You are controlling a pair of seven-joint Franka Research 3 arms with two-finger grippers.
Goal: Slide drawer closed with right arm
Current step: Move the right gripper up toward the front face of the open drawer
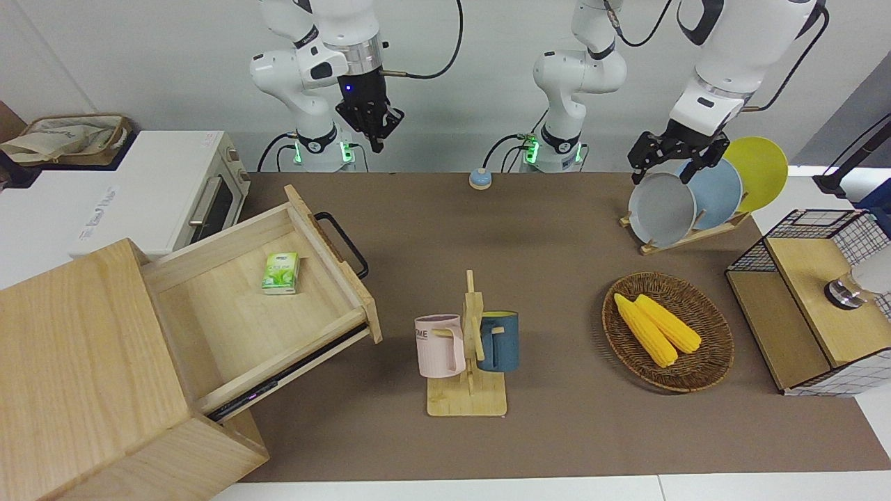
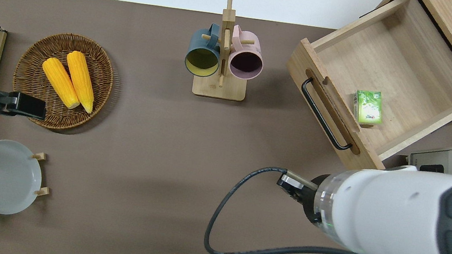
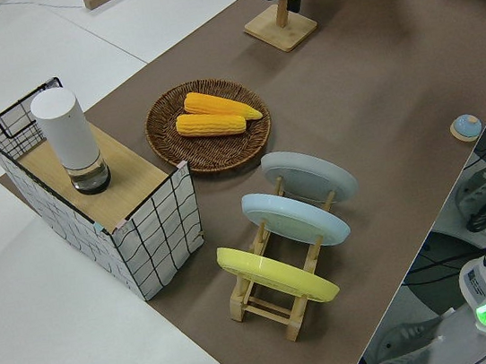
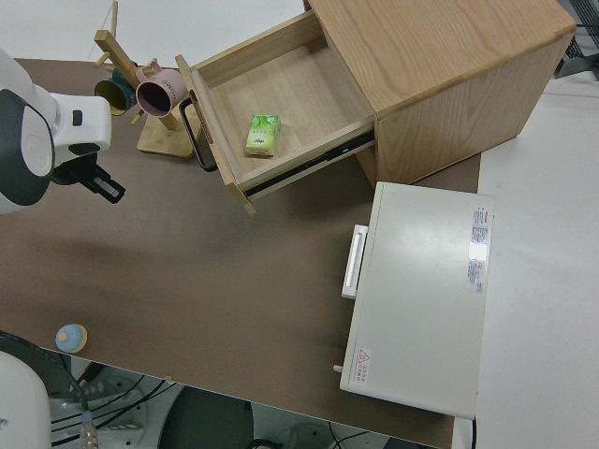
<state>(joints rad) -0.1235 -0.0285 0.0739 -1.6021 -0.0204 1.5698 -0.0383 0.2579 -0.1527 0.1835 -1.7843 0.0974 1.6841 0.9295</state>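
Black against the pale wall, my right gripper hangs in the air on its wrist with the blue light, and from straight above it sits over bare brown table mat, apart from the drawer's front corner and a bit nearer to the robots than it. I cannot tell whether its fingers are spread or closed; the overhead view hides them under the white arm and the other views show only a dark cluster. It is touching nothing. Out from there, the drawer stands pulled well out of the big pale wooden cabinet at the right arm's end of the table, set at an angle, its black bar handle on the front facing the middle of the mat. Inside it, close to the front panel, lies a small green packet. A white toaster oven sits beside the cabinet, nearer to the robots. Near the middle of the table a wooden mug stand carries a pink mug and a dark blue mug. Toward the left arm's end there is a wicker basket with two corn cobs, and a rack of plates. My left gripper is parked.
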